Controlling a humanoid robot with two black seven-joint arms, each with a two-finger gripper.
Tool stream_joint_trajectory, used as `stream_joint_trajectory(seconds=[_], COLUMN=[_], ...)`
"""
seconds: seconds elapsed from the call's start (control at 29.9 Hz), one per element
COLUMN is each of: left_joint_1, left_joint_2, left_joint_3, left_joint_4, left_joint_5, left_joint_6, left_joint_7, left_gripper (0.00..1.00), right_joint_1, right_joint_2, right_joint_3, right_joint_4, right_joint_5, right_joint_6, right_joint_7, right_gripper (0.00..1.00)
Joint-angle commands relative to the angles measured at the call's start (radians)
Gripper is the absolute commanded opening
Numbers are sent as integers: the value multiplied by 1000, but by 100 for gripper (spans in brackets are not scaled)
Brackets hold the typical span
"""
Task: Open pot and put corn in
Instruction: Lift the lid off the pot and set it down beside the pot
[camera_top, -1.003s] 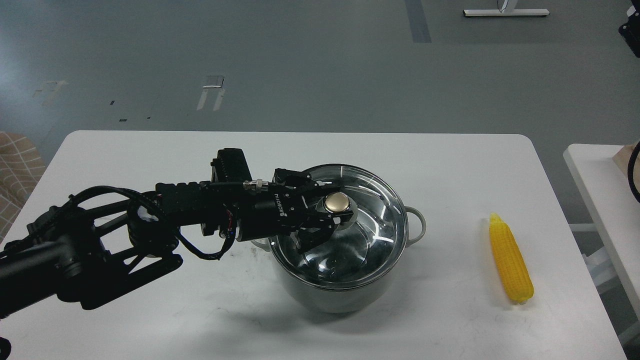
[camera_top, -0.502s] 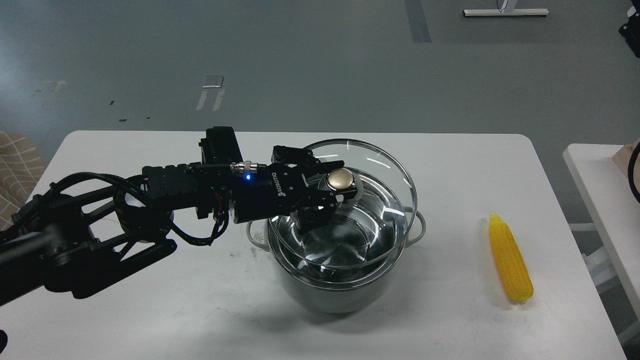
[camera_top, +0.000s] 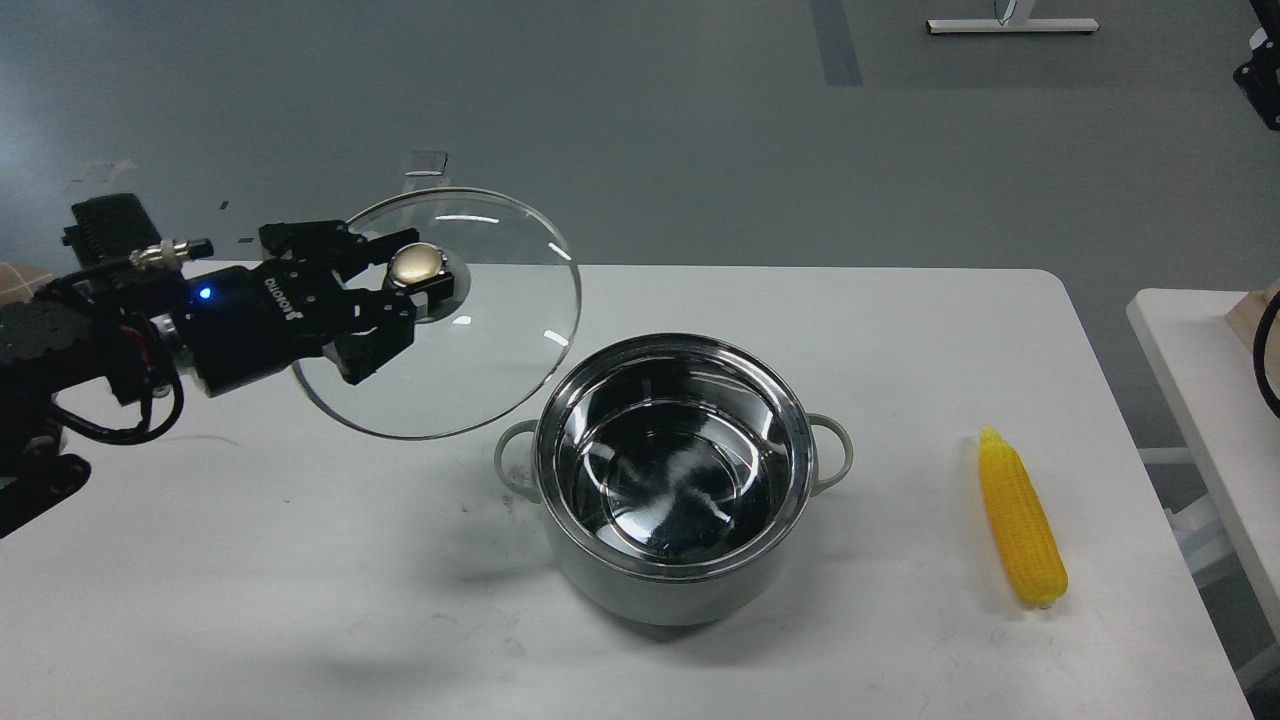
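The grey-green pot stands open in the middle of the white table, its shiny steel inside empty. My left gripper is shut on the gold knob of the round glass lid and holds the lid in the air, up and to the left of the pot. The yellow corn cob lies on the table to the right of the pot, its tip pointing away from me. My right gripper is only partly in view.
The white table reaches its right edge just past the corn. A second white table stands further right across a gap. Grey floor lies beyond the far edge.
My left gripper has lifted the glass lid off the pot and carried it up and far to the left. The pot now stands open. The corn has not moved.
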Motion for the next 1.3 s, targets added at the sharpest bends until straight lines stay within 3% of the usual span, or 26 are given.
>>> stream_joint_trajectory(seconds=[0.0, 0.1, 0.47, 0.9, 0.97, 1.27], left_joint_1=[74, 129, 242, 262, 263, 278], left_joint_2=[41, 32, -87, -155, -161, -169], left_joint_3=[12, 15, 26, 41, 41, 39], left_joint_4=[111, 230, 452, 524, 531, 531], left_joint_5=[-33, -84, -107, -107, -107, -124], left_joint_6=[70, 82, 102, 102, 102, 114], left_joint_7=[-4, -4, -32, -34, -34, -34], left_gripper=[31, 31, 31, 34, 47, 67], right_joint_1=[-3, -2, -3, -12, -20, -25], right_joint_2=[11, 21, 21, 22, 22, 22], right_joint_3=[1, 0, 0, -5, -5, -6], right_joint_4=[6, 8, 6, 9, 11, 11], right_joint_5=[0, 0, -2, -2, -3, -5], right_joint_6=[0, 0, 0, 0, 0, 0], right_joint_7=[1, 1, 1, 1, 1, 1], right_gripper=[100, 100, 100, 100, 100, 100])
